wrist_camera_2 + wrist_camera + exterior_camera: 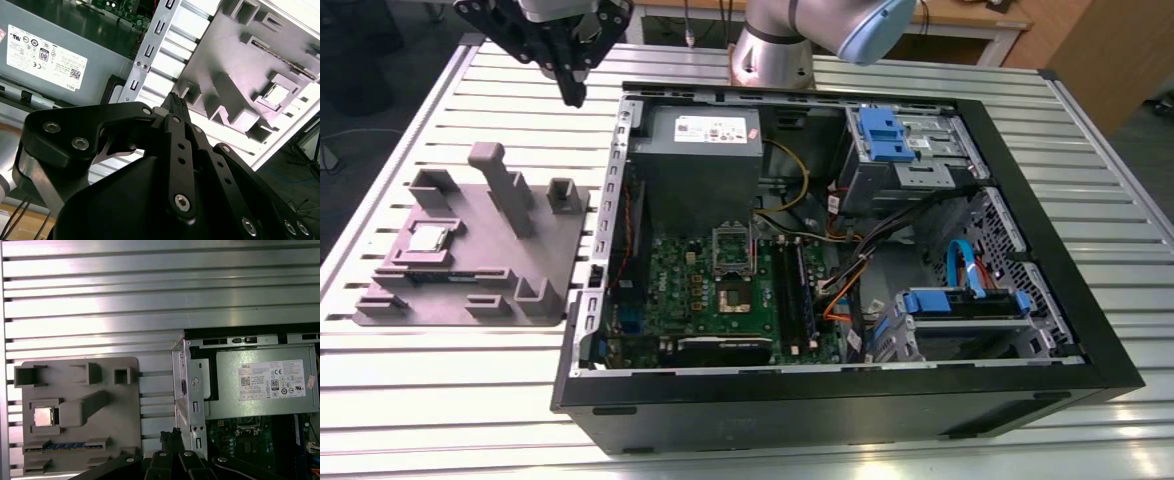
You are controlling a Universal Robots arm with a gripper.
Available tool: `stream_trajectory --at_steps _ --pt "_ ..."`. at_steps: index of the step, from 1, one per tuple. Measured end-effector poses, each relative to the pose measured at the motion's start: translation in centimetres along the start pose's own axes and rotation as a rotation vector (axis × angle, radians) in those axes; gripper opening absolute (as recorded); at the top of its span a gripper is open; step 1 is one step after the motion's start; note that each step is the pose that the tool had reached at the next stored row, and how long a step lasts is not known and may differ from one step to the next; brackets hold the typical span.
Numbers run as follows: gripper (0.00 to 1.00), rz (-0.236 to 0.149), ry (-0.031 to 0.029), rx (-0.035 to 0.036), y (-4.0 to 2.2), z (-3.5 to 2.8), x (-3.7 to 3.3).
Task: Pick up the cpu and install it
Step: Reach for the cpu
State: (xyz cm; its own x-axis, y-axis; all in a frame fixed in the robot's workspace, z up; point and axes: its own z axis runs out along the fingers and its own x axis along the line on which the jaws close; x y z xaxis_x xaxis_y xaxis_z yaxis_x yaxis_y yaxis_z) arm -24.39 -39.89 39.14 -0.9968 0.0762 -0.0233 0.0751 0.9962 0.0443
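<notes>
The cpu (427, 238) is a small silver-topped square lying in a pocket of the grey holder (480, 290) at the exterior view's left; both wrist views catch it too, cpu (276, 93) and cpu (43, 416). My gripper (572, 95) hangs high above the table between the holder and the open computer case (1067, 290), well away from the cpu. Its black fingers (175, 102) meet at the tips with nothing between them, and the gripper (172, 434) looks shut. The motherboard's socket (735, 268) lies inside the case.
A grey power supply (702, 135) with a white label sits at the case's back, near the gripper. A blue-labelled strip (65, 445) rests in the holder beside the cpu. The holder has a tall post (498, 180). Blue drive bays (894, 135) and cables fill the case's right side.
</notes>
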Motion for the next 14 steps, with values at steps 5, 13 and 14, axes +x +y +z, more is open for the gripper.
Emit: stream_trajectory --at_steps 5,13,14 --pt "0.1 0.0 0.0 0.0 -0.01 0.0 0.17" --pt "0.1 0.0 0.0 -0.0001 -0.04 0.0 0.47" --pt "0.1 0.0 0.0 0.0 -0.04 0.0 0.51"
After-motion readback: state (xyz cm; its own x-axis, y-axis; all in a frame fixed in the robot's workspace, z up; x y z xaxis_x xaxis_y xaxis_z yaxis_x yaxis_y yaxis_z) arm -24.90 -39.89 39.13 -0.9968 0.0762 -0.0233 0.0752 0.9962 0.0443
